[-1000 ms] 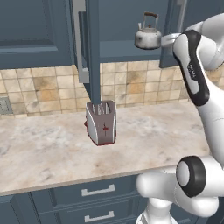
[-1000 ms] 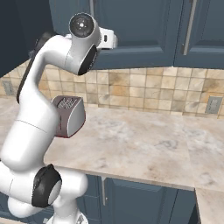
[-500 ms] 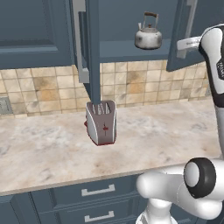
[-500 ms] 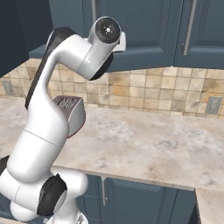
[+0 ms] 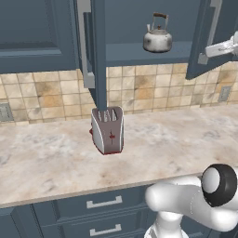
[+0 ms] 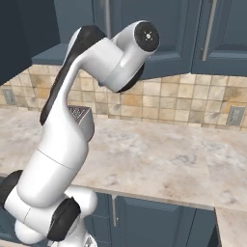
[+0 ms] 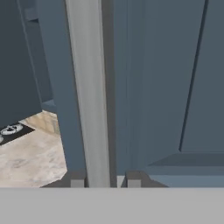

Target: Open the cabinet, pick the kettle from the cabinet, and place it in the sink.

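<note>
Hand view puts your end effector (image 7: 105, 180) clamped narrowly on the cabinet's (image 5: 204, 42) silver handle (image 7: 89, 87). Both doors stand open, the kettle (image 5: 157, 38) on its shelf near the front edge.

cabinet shelf (image 5: 139, 56) bearing kettle (image 5: 157, 39), counter (image 5: 162, 144) with toaster (image 5: 107, 130)

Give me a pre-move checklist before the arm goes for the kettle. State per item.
1. Left cabinet door swung open: ok, it stands edge-on above the toaster.
2. Right cabinet door open: ok, swung out, shelf exposed.
3. Kettle upright on the shelf, handle on top: ok.
4. Gripper free of the door handle: not ok, its fingertips straddle the silver bar in the hand view.
5. Whether the fingers actually press the bar: cannot tell.
6. Path from the handle to the kettle: ok, nothing stands between them on the shelf.
</note>
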Robot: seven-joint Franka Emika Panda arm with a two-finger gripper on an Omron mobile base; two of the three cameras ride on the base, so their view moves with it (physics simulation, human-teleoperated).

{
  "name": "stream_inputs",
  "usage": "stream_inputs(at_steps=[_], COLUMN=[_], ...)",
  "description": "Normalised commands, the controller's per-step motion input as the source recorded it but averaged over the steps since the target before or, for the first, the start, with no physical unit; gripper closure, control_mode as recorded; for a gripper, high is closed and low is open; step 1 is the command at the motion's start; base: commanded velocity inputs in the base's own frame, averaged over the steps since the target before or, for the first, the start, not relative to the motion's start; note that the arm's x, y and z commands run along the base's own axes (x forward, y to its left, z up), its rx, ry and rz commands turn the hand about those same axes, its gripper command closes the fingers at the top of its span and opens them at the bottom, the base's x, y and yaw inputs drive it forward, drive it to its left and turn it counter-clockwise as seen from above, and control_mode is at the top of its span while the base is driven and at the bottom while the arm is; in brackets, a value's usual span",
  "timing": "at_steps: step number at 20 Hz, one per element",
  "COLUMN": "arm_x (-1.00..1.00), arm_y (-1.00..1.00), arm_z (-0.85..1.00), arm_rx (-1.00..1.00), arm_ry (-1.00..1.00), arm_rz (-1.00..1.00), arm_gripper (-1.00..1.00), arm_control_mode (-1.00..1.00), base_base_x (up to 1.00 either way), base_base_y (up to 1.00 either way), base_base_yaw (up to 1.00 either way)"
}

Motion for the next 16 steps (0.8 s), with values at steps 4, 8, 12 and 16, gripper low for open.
stream_inputs(at_steps=[4, 8, 12, 16], arm_x=[-0.37, -0.25, -0.11, -0.36], arm_y=[-0.45, -0.2, 0.0, -0.23], arm_z=[0.05, -0.03, -0.15, -0.09], arm_rx=[0.0, -0.02, -0.1, -0.08], arm_ry=[0.0, 0.0, -0.01, 0.0], arm_rz=[0.12, 0.01, -0.04, -0.16], arm_gripper=[1.0, 1.0, -1.0, -1.0], arm_control_mode=[-1.0, -1.0, -1.0, -1.0], base_base_x=[0.0, 0.0, 0.0, 0.0], base_base_y=[0.0, 0.0, 0.0, 0.0], base_base_yaw=[0.0, 0.0, 0.0, 0.0])
